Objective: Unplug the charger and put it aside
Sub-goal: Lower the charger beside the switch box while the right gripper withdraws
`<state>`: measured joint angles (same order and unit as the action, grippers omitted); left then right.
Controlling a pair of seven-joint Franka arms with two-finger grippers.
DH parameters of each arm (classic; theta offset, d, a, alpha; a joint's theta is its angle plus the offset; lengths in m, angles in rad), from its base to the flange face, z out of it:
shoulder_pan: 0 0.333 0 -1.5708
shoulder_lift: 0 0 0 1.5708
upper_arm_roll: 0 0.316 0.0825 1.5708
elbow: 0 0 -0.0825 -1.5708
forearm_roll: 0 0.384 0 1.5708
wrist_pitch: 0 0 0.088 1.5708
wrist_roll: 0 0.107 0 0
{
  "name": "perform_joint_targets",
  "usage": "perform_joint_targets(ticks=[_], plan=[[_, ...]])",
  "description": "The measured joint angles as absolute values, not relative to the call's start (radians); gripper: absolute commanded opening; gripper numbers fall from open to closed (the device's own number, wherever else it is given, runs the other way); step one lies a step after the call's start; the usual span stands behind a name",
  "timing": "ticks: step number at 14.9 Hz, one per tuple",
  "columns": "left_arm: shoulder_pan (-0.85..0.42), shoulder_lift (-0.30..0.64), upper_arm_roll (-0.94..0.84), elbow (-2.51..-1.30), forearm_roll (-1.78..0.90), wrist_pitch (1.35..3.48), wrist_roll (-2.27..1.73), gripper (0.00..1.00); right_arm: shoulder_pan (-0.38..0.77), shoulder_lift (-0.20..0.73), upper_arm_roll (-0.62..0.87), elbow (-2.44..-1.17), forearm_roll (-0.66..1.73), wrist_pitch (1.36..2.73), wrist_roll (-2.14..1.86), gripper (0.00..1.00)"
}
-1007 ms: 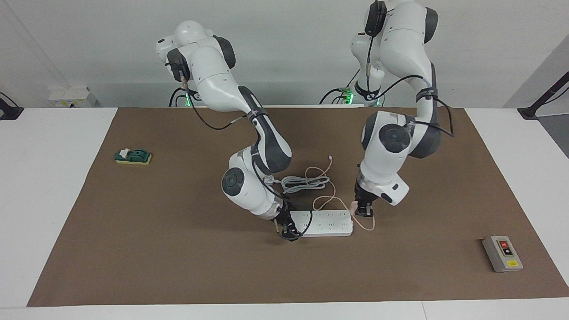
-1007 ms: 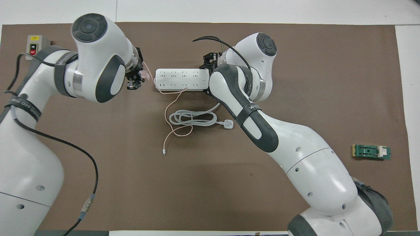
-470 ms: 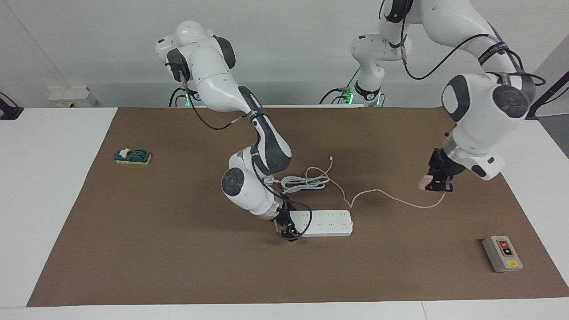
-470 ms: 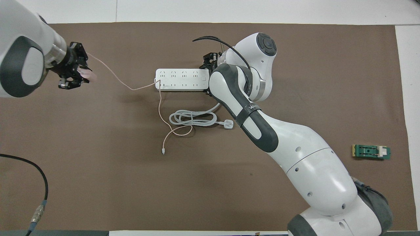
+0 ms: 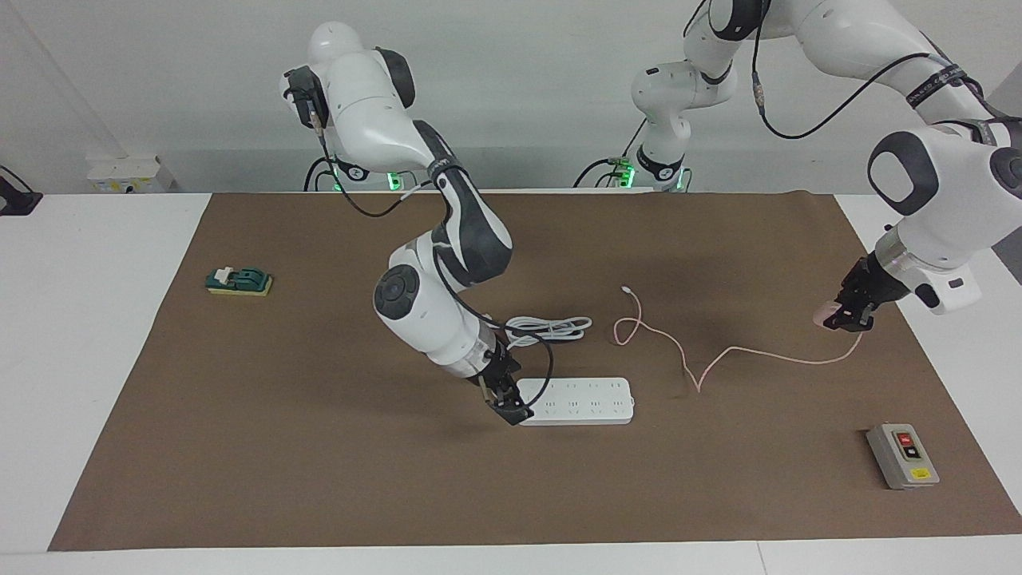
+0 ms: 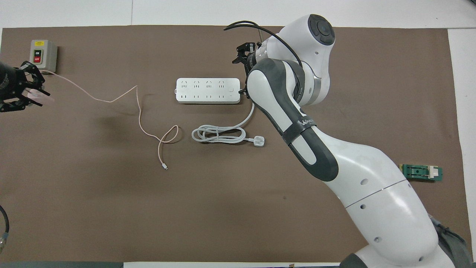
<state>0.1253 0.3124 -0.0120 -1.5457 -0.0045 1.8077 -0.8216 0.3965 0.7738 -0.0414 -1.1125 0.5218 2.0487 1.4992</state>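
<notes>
The charger [image 5: 827,316] [image 6: 38,96] is a small pale pink adapter, unplugged and held above the brown mat at the left arm's end of the table. My left gripper [image 5: 846,318] [image 6: 23,90] is shut on it. Its thin pink cable [image 5: 722,357] [image 6: 138,111] trails over the mat and ends in a loose loop beside the white cord. The white power strip [image 5: 587,399] [image 6: 207,90] lies flat mid-table. My right gripper [image 5: 509,406] [image 6: 242,56] hangs slightly above the strip's end that points toward the right arm's side.
A coiled white cord with a three-pin plug [image 5: 551,327] [image 6: 220,134] lies nearer to the robots than the strip. A grey switch box [image 5: 903,456] [image 6: 42,55] stands near the left gripper. A green block [image 5: 239,281] [image 6: 421,172] sits toward the right arm's end.
My left gripper has carried the charger away from the strip to the left arm's end of the mat, dragging the cable along. The right gripper has lifted a little off the strip's end.
</notes>
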Motion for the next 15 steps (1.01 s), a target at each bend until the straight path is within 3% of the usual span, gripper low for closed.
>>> perform_joint_targets(ticks=[4,5,6,7,8,15], plan=[[0.124,0.29,-0.024,-1.621,-0.005,1.89,-0.721,0.0,0.342,0.674,-0.043,-1.112,0.445,1.869,1.348,1.0],[0.124,0.285,-0.024,-1.632,-0.005,1.897,-0.689,0.06,0.324,0.651,-0.044,-1.113,0.426,1.829,1.292,1.0],[0.124,0.28,-0.023,-1.642,-0.005,1.907,-0.664,0.23,0.306,0.63,-0.044,-1.113,0.401,1.792,1.228,1.0],[0.124,0.275,-0.024,-1.653,-0.005,1.917,-0.65,0.48,0.287,0.61,-0.044,-1.113,0.377,1.756,1.149,1.0],[0.124,0.271,-0.026,-1.662,-0.005,1.924,-0.642,0.99,0.267,0.591,-0.045,-1.114,0.356,1.723,1.062,1.0],[0.098,0.262,-0.034,-1.669,-0.005,1.934,-0.62,1.0,0.127,0.452,-0.048,-1.135,0.158,1.563,0.388,1.0]])
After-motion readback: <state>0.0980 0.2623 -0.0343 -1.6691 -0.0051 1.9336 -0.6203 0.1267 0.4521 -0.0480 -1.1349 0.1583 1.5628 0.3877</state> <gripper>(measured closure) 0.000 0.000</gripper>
